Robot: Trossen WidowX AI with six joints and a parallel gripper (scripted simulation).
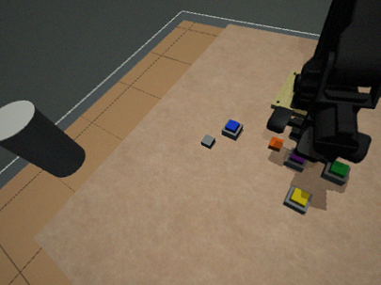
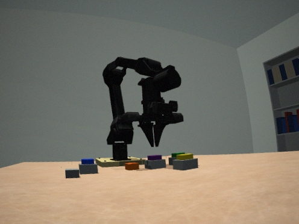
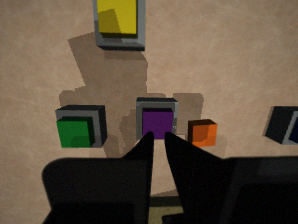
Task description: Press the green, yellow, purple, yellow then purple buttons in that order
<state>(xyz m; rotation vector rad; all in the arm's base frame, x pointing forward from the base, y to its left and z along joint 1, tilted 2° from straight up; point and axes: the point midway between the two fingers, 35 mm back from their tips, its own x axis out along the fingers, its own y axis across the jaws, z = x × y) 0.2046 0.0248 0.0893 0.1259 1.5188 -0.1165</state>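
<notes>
The purple button (image 1: 296, 157) stands between the green button (image 1: 339, 169) and an orange block (image 1: 276, 143), with the yellow button (image 1: 299, 197) in front of them. My gripper (image 2: 154, 144) hangs a little above the purple button (image 2: 154, 157), fingertips pointing down, nearly shut with a narrow gap and holding nothing. In the wrist view the fingertips (image 3: 159, 140) sit at the near edge of the purple button (image 3: 157, 123), with the green button (image 3: 75, 132) to the left, the orange block (image 3: 202, 133) to the right and the yellow button (image 3: 118, 17) at the top. In the top view the arm hides the fingers.
A blue button (image 1: 232, 125) and a small grey block (image 1: 208, 140) lie left of the group. The arm's base plate (image 2: 119, 161) is behind the buttons. A dark cylinder (image 1: 31, 138) stands far left. A bookshelf (image 2: 284, 99) is at the right wall.
</notes>
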